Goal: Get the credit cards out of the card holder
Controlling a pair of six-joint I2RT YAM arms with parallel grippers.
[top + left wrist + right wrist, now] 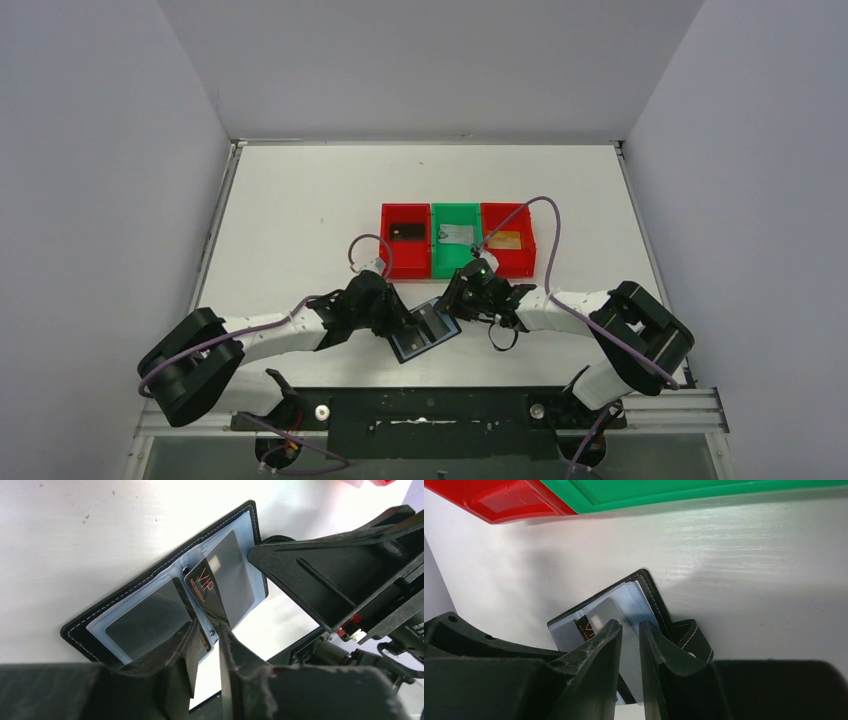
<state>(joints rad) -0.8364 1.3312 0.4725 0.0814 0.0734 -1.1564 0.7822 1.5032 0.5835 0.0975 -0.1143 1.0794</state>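
Observation:
The black card holder (432, 336) lies open near the table's front, between both grippers. In the left wrist view its grey-blue pockets (142, 622) face up, and a black card marked VIP (206, 587) sticks up out of the middle pocket. My left gripper (210, 626) is slightly open by that card's lower end. In the top view it (400, 325) sits at the holder's left edge. My right gripper (630, 625) is slightly open over a clear pocket leaf of the holder (636, 597) at its right edge (457, 303).
Three bins stand side by side behind the holder: a red bin (388, 262) holding a dark card, a green bin (456, 262) holding a pale card, and a red bin (526, 262) holding a gold card. The holder's snap strap (694, 642) lies by my right fingers.

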